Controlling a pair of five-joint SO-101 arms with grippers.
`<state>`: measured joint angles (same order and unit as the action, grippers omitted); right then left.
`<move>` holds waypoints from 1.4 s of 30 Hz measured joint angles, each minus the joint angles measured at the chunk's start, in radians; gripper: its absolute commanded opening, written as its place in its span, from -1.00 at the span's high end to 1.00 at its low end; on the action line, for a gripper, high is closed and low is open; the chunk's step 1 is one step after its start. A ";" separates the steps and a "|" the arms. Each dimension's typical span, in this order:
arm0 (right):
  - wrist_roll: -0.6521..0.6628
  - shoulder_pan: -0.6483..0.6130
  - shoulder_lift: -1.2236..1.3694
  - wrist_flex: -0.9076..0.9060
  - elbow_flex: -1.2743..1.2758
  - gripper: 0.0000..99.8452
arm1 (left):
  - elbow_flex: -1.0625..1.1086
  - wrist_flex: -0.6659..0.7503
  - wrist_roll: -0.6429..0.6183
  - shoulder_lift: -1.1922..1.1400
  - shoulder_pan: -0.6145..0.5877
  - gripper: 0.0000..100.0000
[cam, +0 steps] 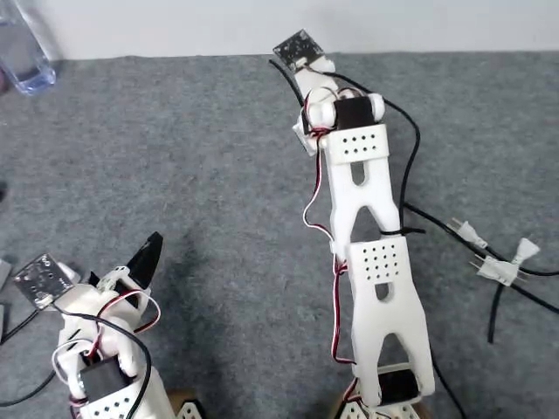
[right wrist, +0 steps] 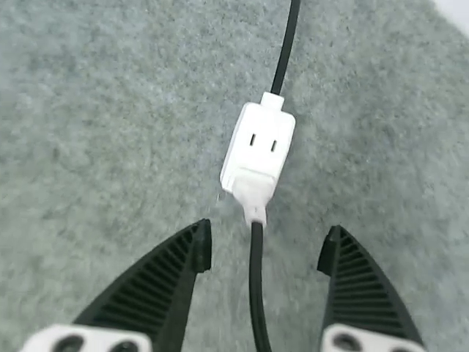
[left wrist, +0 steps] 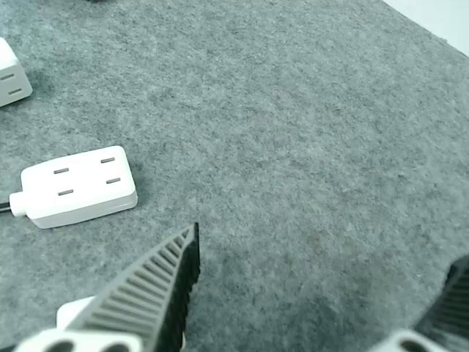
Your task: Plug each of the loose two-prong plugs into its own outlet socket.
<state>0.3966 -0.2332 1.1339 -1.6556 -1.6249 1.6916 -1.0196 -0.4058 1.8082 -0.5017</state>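
Observation:
Two loose white two-prong plugs (cam: 467,231) (cam: 507,266) on black cables lie on the grey carpet at the right. In the right wrist view a white outlet block (right wrist: 258,147) has a white plug (right wrist: 253,199) seated in its near end, and that plug's black cable (right wrist: 256,293) runs back between the fingers. My right gripper (right wrist: 267,242) hangs open just above it, holding nothing. My left gripper (left wrist: 315,279) is open over bare carpet. A white outlet block (left wrist: 77,185) with free slots lies beside it. A second outlet (left wrist: 11,73) sits farther off.
The right arm (cam: 367,201) stretches up the middle of the table toward the far white wall. The left arm (cam: 96,349) sits at the near left corner. A clear bottle (cam: 26,61) stands at the far left. Black cables (cam: 410,157) trail along the right side.

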 measured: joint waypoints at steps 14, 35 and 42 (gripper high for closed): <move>0.000 0.000 -0.282 -0.098 0.000 0.56 | 0.000 0.000 0.000 0.000 0.000 0.05; 0.000 -0.014 -0.638 -0.101 -0.002 0.56 | 0.000 0.000 0.000 0.000 0.000 0.05; 0.000 -0.014 -0.804 -0.101 -0.002 0.56 | 0.000 0.000 0.000 0.000 0.000 0.05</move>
<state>0.3966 -0.2470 0.3299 -1.7568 -1.6264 1.6916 -1.0196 -0.4058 1.8082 -0.5017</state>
